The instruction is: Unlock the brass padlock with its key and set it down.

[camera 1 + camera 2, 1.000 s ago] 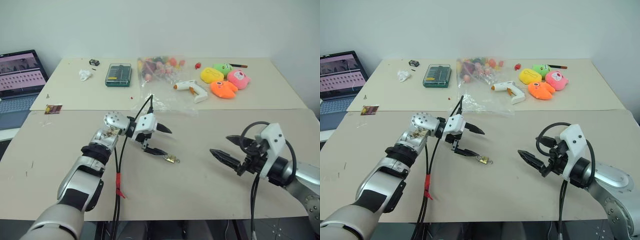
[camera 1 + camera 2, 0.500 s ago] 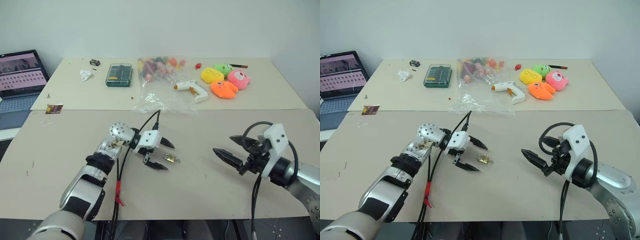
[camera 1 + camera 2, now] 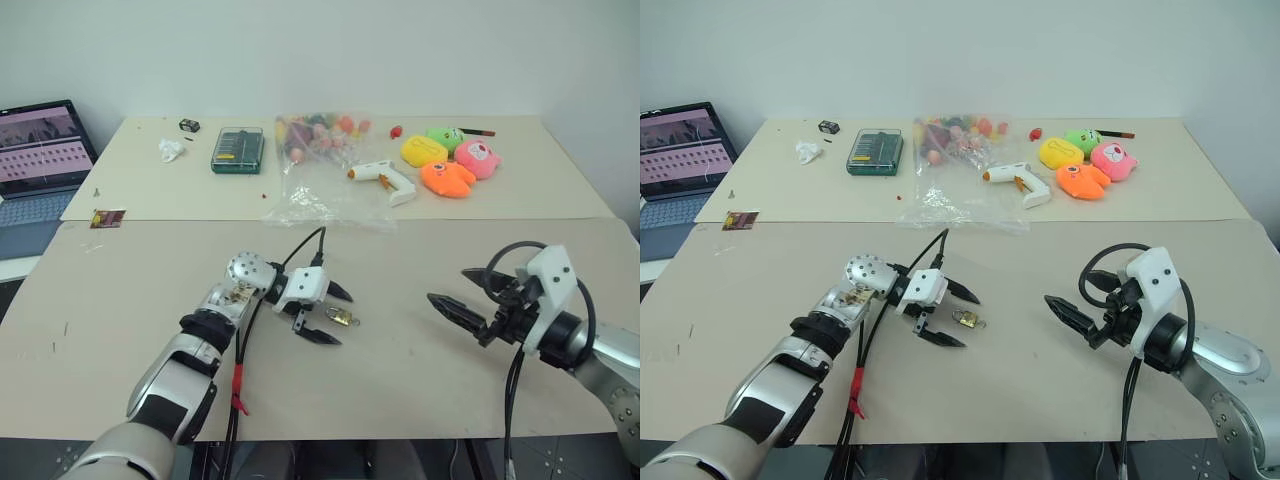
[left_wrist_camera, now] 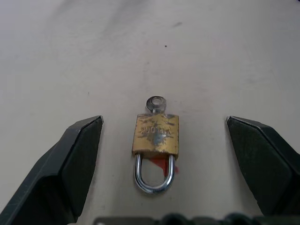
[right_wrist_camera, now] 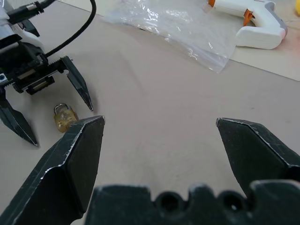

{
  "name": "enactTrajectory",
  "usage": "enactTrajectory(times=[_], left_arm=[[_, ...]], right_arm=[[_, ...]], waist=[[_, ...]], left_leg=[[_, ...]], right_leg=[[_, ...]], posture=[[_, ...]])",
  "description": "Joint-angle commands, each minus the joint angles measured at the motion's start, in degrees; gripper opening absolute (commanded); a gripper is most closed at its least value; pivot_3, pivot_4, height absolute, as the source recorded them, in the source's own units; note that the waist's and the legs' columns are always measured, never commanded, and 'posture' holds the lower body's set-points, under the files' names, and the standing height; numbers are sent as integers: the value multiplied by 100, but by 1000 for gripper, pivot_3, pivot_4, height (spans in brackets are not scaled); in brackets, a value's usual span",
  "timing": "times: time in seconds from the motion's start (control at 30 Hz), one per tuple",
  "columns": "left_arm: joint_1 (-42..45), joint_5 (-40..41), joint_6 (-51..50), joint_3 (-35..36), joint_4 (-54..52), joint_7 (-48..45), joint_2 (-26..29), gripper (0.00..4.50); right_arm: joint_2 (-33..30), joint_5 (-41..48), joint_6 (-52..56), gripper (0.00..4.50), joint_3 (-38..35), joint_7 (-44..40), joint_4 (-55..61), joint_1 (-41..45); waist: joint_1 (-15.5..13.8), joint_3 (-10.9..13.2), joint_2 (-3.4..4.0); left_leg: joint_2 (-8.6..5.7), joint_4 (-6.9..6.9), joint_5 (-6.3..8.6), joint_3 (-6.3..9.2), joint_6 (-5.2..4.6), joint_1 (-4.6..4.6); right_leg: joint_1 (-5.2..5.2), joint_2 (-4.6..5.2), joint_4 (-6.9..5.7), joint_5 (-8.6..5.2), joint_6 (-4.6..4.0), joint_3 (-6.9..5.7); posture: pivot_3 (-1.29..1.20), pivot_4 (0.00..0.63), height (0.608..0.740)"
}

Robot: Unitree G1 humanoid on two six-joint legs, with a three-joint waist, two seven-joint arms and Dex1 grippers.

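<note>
Beige tabletop lay under me, a white wall behind. My left gripper stood wide open around the brass padlock, fingers apart from it on either side, the key in its base. My right gripper hovered spread and empty, well apart.

left gripper: we hold it low, fingers spread wide.
right gripper: we hover it, fingers apart.
</note>
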State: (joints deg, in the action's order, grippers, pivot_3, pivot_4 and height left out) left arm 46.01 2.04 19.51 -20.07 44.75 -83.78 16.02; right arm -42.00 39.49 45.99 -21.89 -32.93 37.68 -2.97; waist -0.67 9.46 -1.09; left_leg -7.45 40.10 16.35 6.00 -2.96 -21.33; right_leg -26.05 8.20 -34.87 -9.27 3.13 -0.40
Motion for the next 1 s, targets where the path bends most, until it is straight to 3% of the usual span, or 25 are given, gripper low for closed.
enactTrajectory(times=[0.03,0.13,0.23,0.43,0.5,0.67,0.8,1.0], left_arm=[[208,-196,207,-11,445,40,21,4500],[273,-252,284,-20,746,15,9,4500],[344,-301,404,-49,960,-40,15,3813],[445,-323,523,-33,1180,-131,45,1469],[468,-335,539,-14,1221,-136,52,820],[462,75,0,416,938,191,-85,821],[236,327,-182,923,36,990,-93,821],[-496,-219,1376,1490,-1592,2753,371,821]], right_arm=[[-58,197,119,4473,-163,132,258,63],[-77,283,205,4473,-208,216,333,59],[-100,339,267,4500,-240,290,385,33],[-122,352,268,4500,-197,334,386,10],[-129,324,252,4500,-130,323,327,69],[-124,443,368,4500,81,260,184,263],[-176,842,780,4500,199,185,-112,566],[126,1962,1326,4500,118,494,-528,1505]], waist=[[1,0,0],[-1,-2,-1],[0,-2,-1],[-3,-2,-1],[0,-3,-1],[7,-3,-1],[4,-2,-2],[32,-2,-1]], left_leg=[[0,0,0,0,0,0],[1,0,1,0,-1,3],[3,0,10,0,-17,16],[21,-4,28,0,-46,77],[27,-10,29,0,-48,93],[32,-14,29,0,-47,104],[32,-14,29,2,-47,89],[41,-20,10,-3,13,55]], right_leg=[[0,0,0,0,0,0],[4,0,0,0,0,0],[19,-1,1,-1,1,0],[98,-18,24,-6,14,-5],[118,-24,45,-28,56,-5],[129,-33,60,-24,61,-2],[112,-34,63,-5,32,-1],[69,-48,75,16,2,22]], posture=[[0,150,740],[0,150,740],[0,150,740],[0,150,740],[0,150,740],[0,150,740],[0,150,740],[0,150,740]])
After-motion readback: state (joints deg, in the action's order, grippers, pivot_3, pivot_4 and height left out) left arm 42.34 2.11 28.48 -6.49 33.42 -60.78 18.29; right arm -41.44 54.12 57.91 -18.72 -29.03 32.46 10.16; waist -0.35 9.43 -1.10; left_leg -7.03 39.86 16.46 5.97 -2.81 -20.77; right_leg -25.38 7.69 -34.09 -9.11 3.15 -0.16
